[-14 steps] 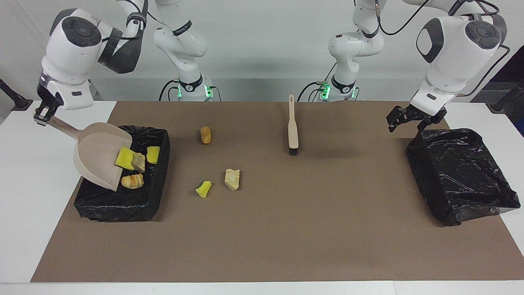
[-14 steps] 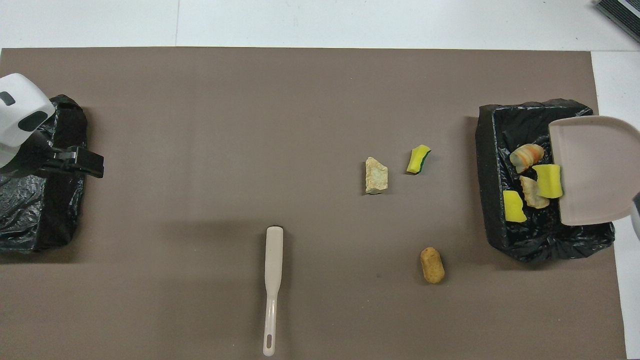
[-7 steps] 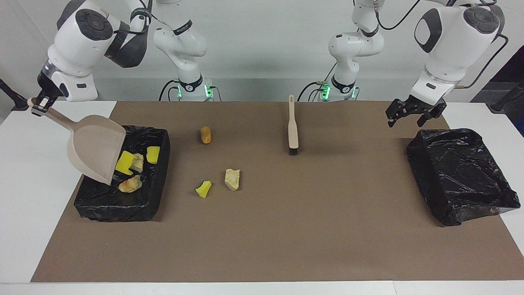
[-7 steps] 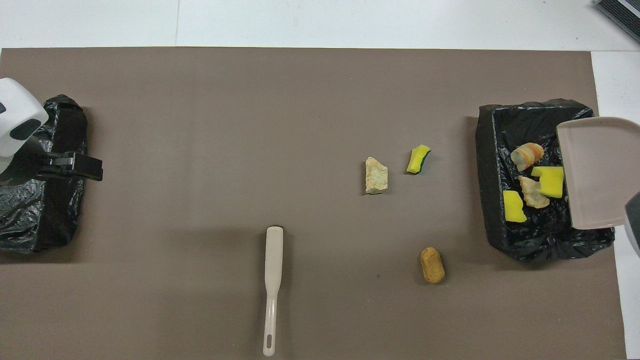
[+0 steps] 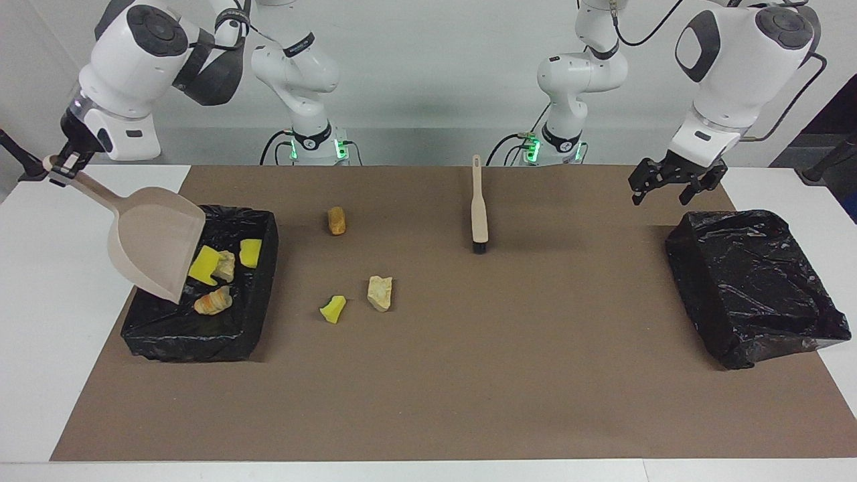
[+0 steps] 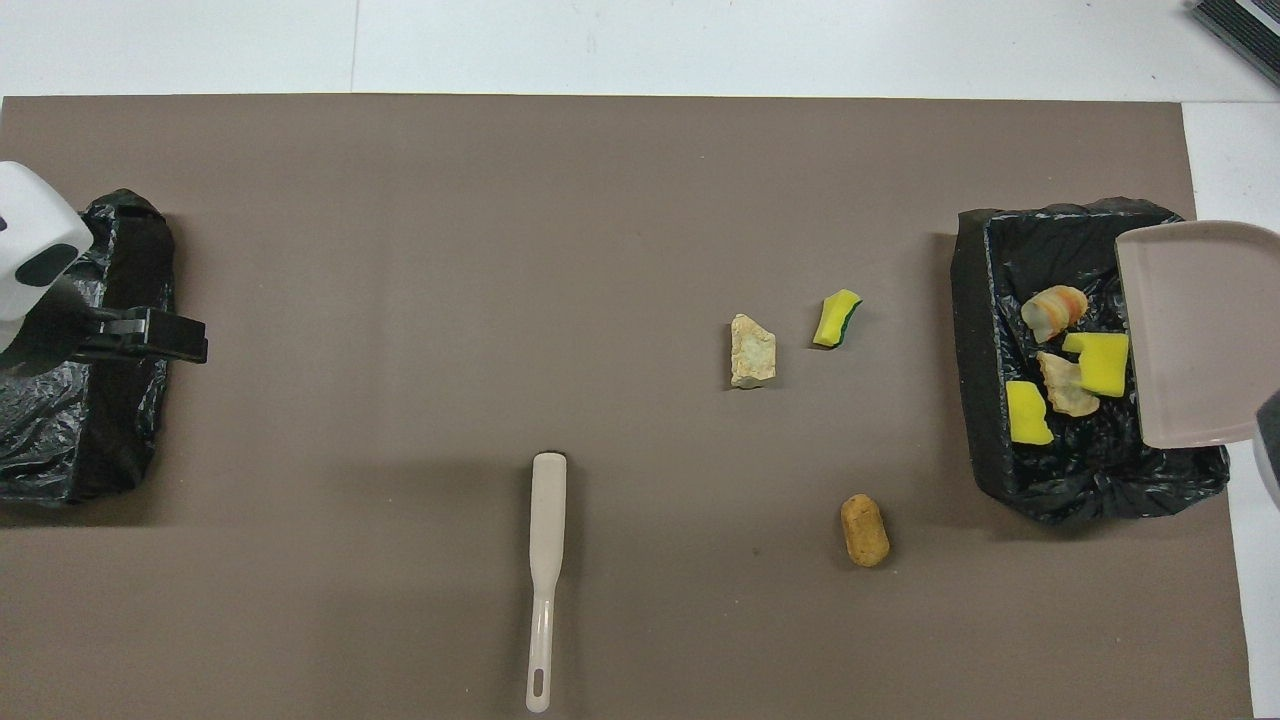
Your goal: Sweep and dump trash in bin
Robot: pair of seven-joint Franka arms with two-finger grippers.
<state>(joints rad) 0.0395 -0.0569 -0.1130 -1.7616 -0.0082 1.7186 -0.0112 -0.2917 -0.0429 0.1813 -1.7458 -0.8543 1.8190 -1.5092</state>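
Observation:
My right gripper (image 5: 57, 164) is shut on the handle of the beige dustpan (image 5: 150, 241), which hangs tilted, mouth down, over the black-lined bin (image 5: 167, 335) at the right arm's end. In that bin lie two yellow sponge wedges (image 5: 203, 265), a beige lump (image 5: 225, 266) and a bread-like piece (image 5: 213, 302). On the mat lie a yellow wedge (image 5: 333, 309), a beige lump (image 5: 379, 293) and an orange-brown piece (image 5: 336, 220). My left gripper (image 5: 671, 182) is open and empty, up in the air by the second bin (image 5: 756, 288).
The beige brush (image 5: 479, 207) lies on the brown mat near the robots, bristles pointing away from them. The second black-lined bin (image 6: 70, 420) holds no scraps that I can see. White table shows around the mat.
The dustpan rose and drew back from the bin; the sponge, lump and bread piece at its lip slid down into the bin. My left gripper rose a little.

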